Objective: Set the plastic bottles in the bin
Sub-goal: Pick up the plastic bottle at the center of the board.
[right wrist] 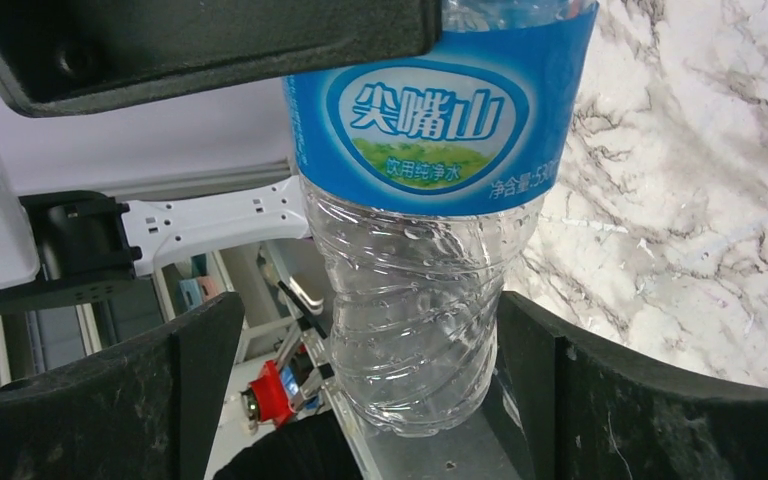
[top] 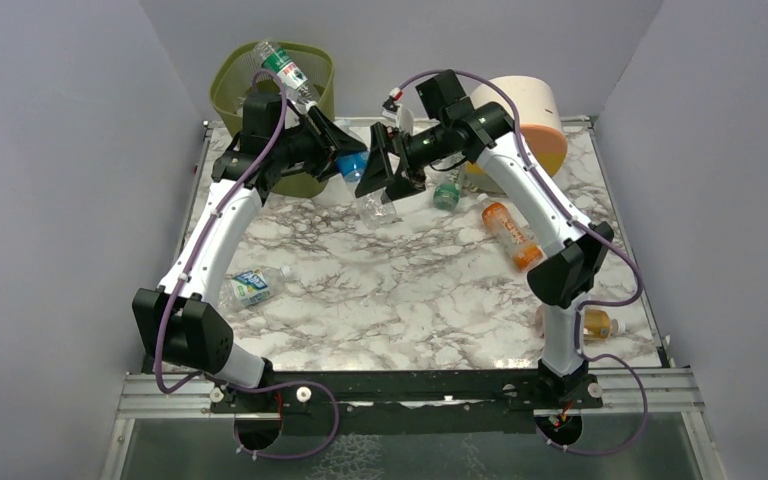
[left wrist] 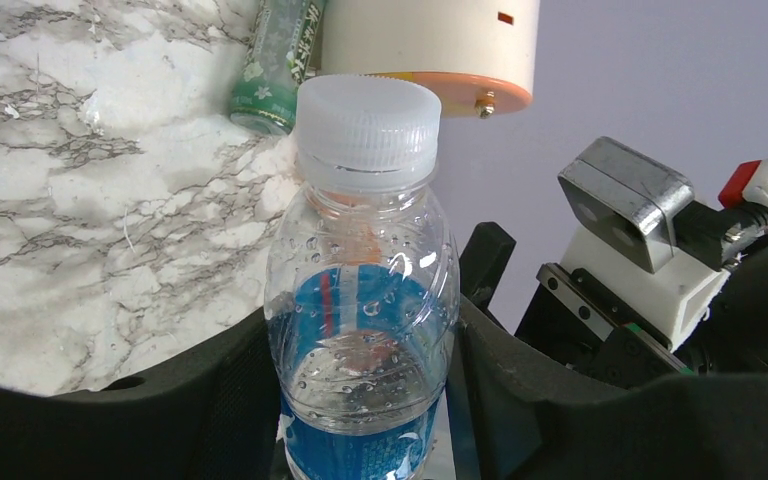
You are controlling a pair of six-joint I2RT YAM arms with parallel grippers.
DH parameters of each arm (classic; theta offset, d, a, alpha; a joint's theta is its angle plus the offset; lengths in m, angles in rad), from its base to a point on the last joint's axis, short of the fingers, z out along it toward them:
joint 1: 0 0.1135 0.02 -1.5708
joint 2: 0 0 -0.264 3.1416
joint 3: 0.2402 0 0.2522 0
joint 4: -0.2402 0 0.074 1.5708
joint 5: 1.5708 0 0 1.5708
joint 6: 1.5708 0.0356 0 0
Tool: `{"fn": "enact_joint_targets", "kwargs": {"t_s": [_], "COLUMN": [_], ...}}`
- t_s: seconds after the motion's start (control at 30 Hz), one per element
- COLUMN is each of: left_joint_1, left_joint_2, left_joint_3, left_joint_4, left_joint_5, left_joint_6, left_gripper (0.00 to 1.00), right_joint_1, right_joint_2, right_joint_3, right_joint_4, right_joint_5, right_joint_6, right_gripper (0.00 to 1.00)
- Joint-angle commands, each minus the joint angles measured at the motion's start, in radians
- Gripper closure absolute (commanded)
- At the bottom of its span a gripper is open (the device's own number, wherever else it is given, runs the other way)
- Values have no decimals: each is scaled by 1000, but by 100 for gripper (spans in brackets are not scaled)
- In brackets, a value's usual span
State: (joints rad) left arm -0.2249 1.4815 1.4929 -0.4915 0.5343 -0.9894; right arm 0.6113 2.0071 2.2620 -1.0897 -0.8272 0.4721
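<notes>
A clear bottle with a blue label [top: 354, 166] and a white cap hangs above the table between my two grippers, near the bin [top: 228, 88]. My left gripper [top: 343, 150] is shut on its labelled body; in the left wrist view both fingers press the bottle [left wrist: 365, 180] at my left gripper [left wrist: 365, 335]. My right gripper [top: 380, 170] is open around the base. In the right wrist view the bottle [right wrist: 430, 120] stands between the fingers of my right gripper [right wrist: 370, 320], with a gap on the left side. A green-labelled bottle [top: 282, 68] leans over the bin's rim.
Loose bottles lie on the marble table [top: 410, 300]: a green one [top: 447, 192], an orange one [top: 510, 232], an amber one [top: 600, 323] by the right arm's base and a crushed one [top: 250, 287] at the left. A cream cylinder [top: 525, 120] stands at the back right.
</notes>
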Motion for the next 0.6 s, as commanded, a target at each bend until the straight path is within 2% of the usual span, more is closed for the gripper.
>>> {"fn": "enact_joint_targets", "kwargs": {"t_s": [0.0, 0.27, 0.57], "left_joint_1": [-4, -4, -4], "left_joint_2": [10, -7, -142], "left_joint_3": [45, 36, -133], "left_joint_4": [-16, -22, -24], "left_joint_5": [-9, -11, -28], "left_joint_6": [33, 34, 29], "left_gripper": [48, 48, 48], "right_joint_1": [1, -2, -6], "right_joint_2": [-36, -143, -295], "right_joint_3": [28, -39, -284], "right_joint_4": [-57, -78, 44], "right_joint_5": [21, 163, 218], "right_joint_6": [7, -2, 38], "right_gripper": [0, 1, 1]}}
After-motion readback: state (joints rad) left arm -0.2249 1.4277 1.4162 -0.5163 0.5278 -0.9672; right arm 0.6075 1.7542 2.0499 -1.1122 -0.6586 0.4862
